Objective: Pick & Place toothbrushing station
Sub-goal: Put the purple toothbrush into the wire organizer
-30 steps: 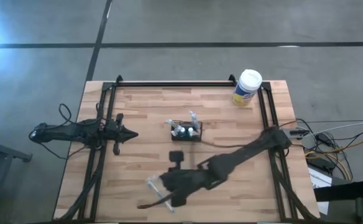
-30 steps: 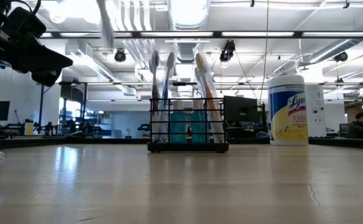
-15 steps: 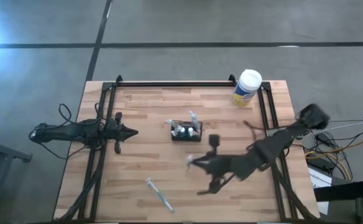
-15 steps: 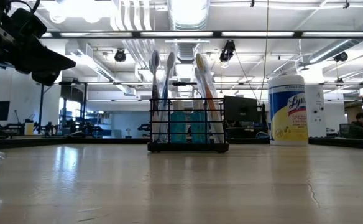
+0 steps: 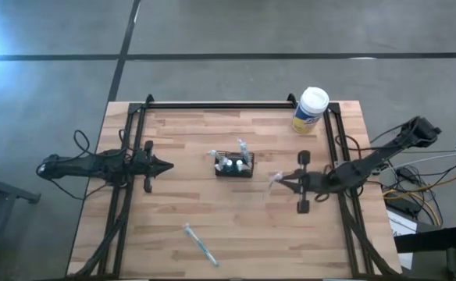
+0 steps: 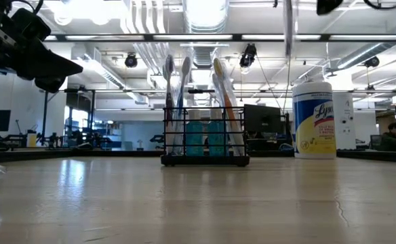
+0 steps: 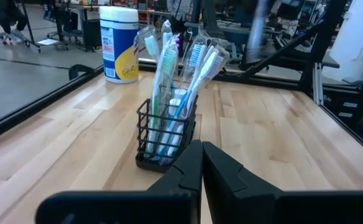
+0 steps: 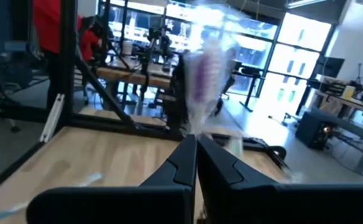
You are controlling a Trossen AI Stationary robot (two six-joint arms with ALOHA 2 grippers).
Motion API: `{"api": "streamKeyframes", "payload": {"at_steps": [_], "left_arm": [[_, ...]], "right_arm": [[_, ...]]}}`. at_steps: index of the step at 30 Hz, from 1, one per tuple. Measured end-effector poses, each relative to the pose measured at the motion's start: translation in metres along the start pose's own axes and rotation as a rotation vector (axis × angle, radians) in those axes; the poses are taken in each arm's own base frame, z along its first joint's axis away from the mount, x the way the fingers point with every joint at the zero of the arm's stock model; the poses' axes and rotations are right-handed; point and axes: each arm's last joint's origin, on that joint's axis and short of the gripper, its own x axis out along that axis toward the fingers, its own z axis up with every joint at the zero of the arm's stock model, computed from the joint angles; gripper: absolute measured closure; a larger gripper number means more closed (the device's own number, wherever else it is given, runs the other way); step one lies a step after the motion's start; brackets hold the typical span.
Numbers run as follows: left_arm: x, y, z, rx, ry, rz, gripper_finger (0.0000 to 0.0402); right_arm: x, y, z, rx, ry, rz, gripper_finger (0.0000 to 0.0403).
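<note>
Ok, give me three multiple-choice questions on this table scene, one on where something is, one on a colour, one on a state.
1. Where does the loose toothbrush lie?
A. in the basket
B. on the table's near edge, apart from the basket
C. against the canister

2. What colour is the canister lid?
A. white
B. red
C. black

3. How do the left gripper jaws stand?
A. wide open
B. shut, holding nothing
C. shut on the basket

Answers: 1 B, the high view shows it lying alone; 2 A, the lid is white from above; 3 B, the jaws meet short of the basket.
</note>
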Motion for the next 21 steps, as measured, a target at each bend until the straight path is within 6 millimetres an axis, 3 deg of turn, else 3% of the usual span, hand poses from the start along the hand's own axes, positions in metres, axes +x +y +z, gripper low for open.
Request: {"api": "streamKeyframes", "payload": {"at_steps": [12, 21], "left_arm": [[0.0, 0.0, 0.001, 0.039, -0.014, 0.005, 0.039], [0.0, 0.0, 0.005, 0.033, -0.05, 0.01, 0.039]], "right_arm": [[-0.041, -0.033, -0.05, -0.026, -0.091, -0.097, 0.0394], [-0.055, -0.051, -0.076, -0.022, -0.134, -0.122, 0.0394]]}}
